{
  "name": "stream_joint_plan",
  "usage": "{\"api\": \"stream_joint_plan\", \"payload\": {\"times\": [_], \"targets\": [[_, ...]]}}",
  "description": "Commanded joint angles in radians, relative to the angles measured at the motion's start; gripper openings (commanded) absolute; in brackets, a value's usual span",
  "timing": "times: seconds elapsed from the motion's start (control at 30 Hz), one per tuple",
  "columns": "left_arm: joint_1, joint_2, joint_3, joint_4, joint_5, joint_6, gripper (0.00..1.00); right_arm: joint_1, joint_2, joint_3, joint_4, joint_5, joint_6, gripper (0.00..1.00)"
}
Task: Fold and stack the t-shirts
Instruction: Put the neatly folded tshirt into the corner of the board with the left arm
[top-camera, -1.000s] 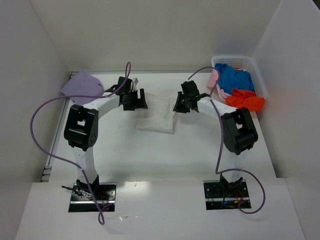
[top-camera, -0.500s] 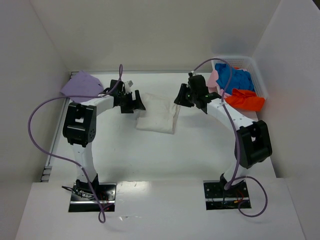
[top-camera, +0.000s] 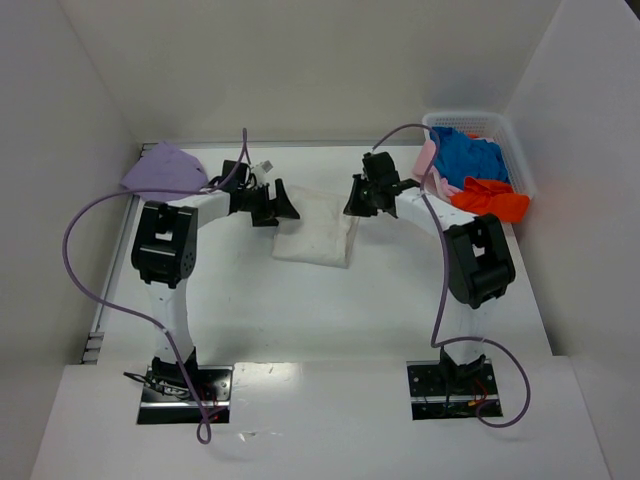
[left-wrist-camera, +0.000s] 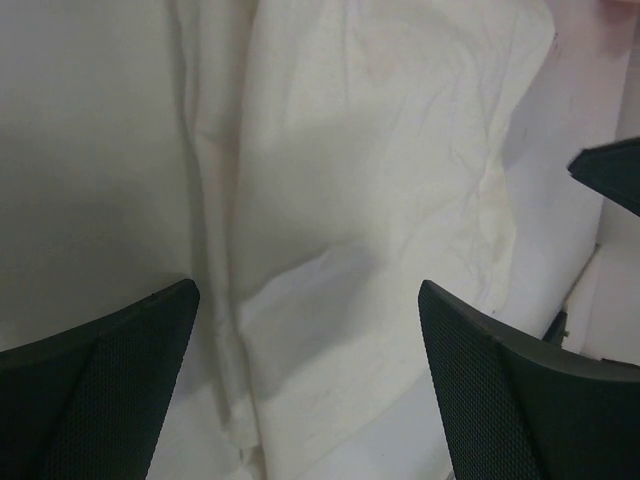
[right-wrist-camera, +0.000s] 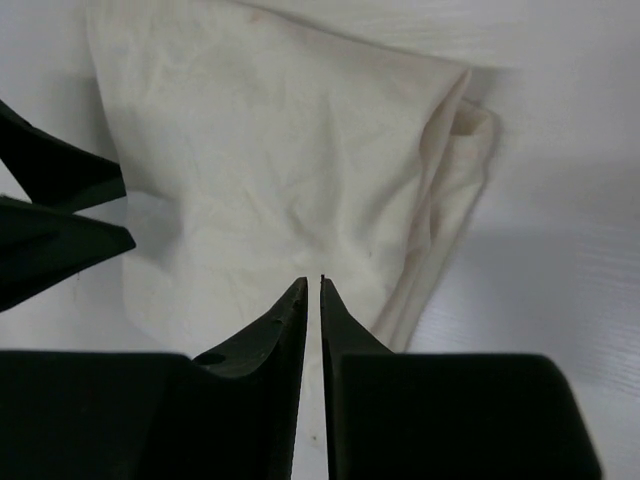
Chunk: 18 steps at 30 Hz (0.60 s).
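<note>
From above, the lavender t-shirt (top-camera: 165, 168) at 10 o'clock on the table (top-camera: 320, 300) is partly cut off by the left arm, so its fold is hard to read. The off-white t-shirt (top-camera: 315, 235) lies folded just past centre toward 12 o'clock, its far corners hidden under both claws. At 2 o'clock a white mesh basket (top-camera: 512, 140) holds a blue t-shirt (top-camera: 468, 155) and an orange-red t-shirt (top-camera: 492, 200) draped over its near rim. A pale pink t-shirt (top-camera: 428, 158) shows only as a sliver behind the right arm. Purple cables (top-camera: 75, 235) loop over both arms. The left gripper (top-camera: 275, 205) is a dark blur overhead; its wrist view shows it released, fingers (left-wrist-camera: 120, 370) wide above the creased cloth. The right gripper (top-camera: 360, 198) reads clearest in its wrist camera: clenched to a hairline slit, grasping nothing, tips over the cloth beside its layered edge
</note>
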Motion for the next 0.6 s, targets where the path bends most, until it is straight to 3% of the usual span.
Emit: {"api": "stream_joint_plan", "payload": {"times": [0.0,0.23,0.57], "targets": [[-0.012,0.069,-0.044,-0.07,0.03,0.012,1.0,-0.005,0.072,0.072,0.011,0.005,-0.017,0.14],[-0.055,0.091,-0.081,-0.049,0.065,-0.027,1.0,0.014,0.149,0.097,0.024,0.005,-0.017,0.12],[-0.107,0.072,-0.167,0.119,-0.021,-0.28,0.95,0.014,0.18,0.097,0.063,-0.013,-0.017,0.12]]}}
